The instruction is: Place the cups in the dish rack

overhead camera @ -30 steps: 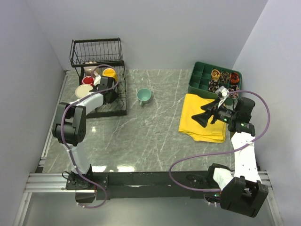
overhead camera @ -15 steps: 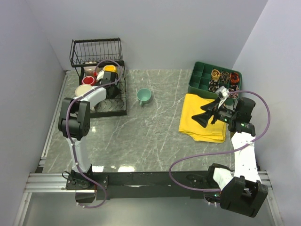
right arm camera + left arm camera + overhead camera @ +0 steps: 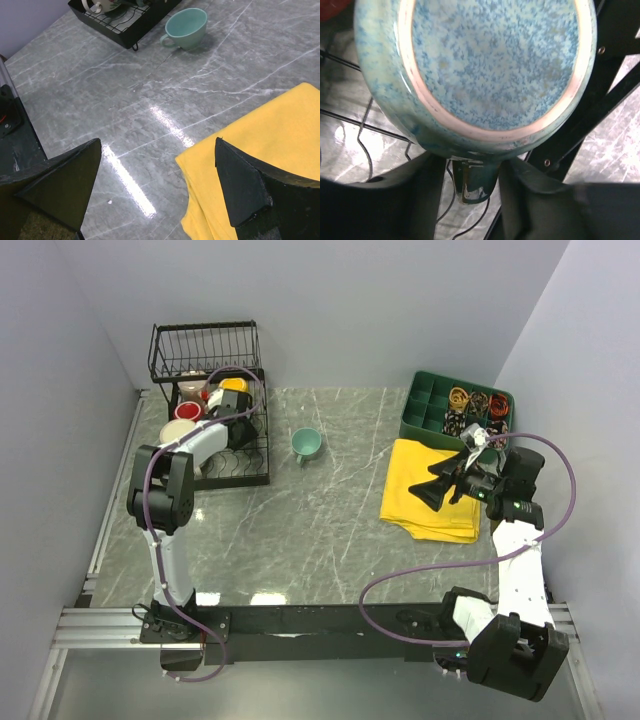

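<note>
At upper left, the left gripper [image 3: 472, 172] straddles the handle of a teal mug [image 3: 495, 65] inside the dish rack [image 3: 205, 348], grip unclear. The right gripper [image 3: 157, 145] gapes above a yellow cloth [image 3: 425, 515]; a second teal mug [image 3: 306, 444] sits mid-table.

Grey veined marble tabletop [image 3: 330, 530], streaked with glare, between plain pale walls [image 3: 400, 310]

Dish rack [image 3: 204, 350] holds several mugs [image 3: 188, 411]; a teal mug [image 3: 305, 443] stands upright outside it.
</note>
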### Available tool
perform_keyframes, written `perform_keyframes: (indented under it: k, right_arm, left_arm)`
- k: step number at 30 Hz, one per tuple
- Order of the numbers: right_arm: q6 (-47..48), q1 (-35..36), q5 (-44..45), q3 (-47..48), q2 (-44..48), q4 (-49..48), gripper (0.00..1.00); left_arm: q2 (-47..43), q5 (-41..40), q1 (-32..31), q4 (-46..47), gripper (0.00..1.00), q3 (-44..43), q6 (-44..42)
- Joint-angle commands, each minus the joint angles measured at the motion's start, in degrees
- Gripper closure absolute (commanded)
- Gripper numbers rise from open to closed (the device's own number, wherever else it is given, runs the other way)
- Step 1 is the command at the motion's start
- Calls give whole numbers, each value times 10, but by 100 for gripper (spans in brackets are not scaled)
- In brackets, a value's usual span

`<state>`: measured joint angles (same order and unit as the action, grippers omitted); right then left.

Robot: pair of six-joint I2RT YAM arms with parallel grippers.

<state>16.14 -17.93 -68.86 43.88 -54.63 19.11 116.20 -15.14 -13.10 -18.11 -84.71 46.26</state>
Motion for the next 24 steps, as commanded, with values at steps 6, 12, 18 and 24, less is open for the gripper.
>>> perform_keyframes:
  k: [6, 12, 18, 24]
  right_arm:
    - [11, -6, -15, 11, 3, 3, 0]
    - [9, -7, -13, 9, 4, -3, 0]
    - [21, -10, -8, 11, 3, 7, 0]
    - [57, -18, 9, 19, 9, 38, 0]
  left_arm:
    - [-17, -14, 3, -3, 39, -34, -32]
    - [-45, 7, 3, 3, 32, -19, -60]
    - [-114, 38, 3, 47, 22, 45, -88]
    - [-202, 84, 3, 88, 13, 114, -117]
